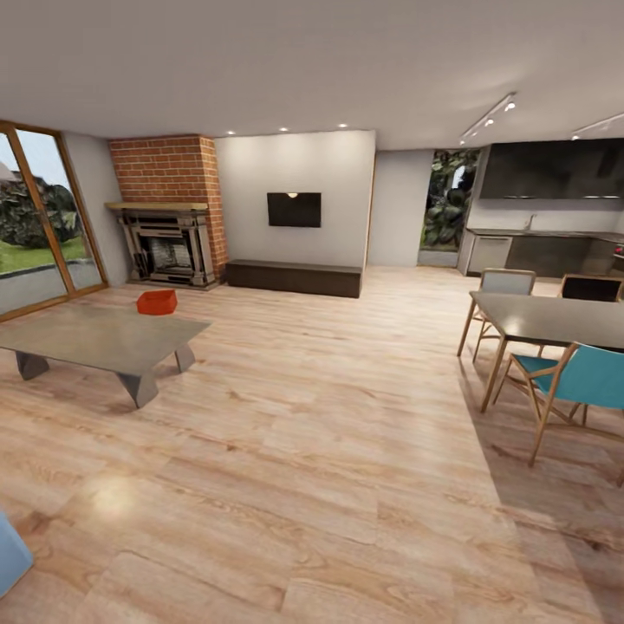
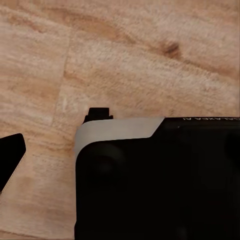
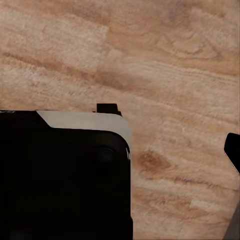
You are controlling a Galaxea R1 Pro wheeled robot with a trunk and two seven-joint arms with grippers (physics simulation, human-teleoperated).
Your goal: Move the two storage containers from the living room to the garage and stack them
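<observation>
I am in the living room with its light wood plank floor. One orange-red storage container sits far off on the left, at the far edge of the low grey table; I cannot tell whether it rests on the table or on the floor behind it. The garage is out of view. The left wrist view looks down on planks and my black base, with one dark fingertip at the frame edge. The right wrist view gives the same, with a fingertip at its edge.
A brick fireplace, a wall TV and a dark low bench line the far wall. Wood-framed glass doors stand left. A dining table with chairs, one teal, is on the right. A blue corner shows at lower left.
</observation>
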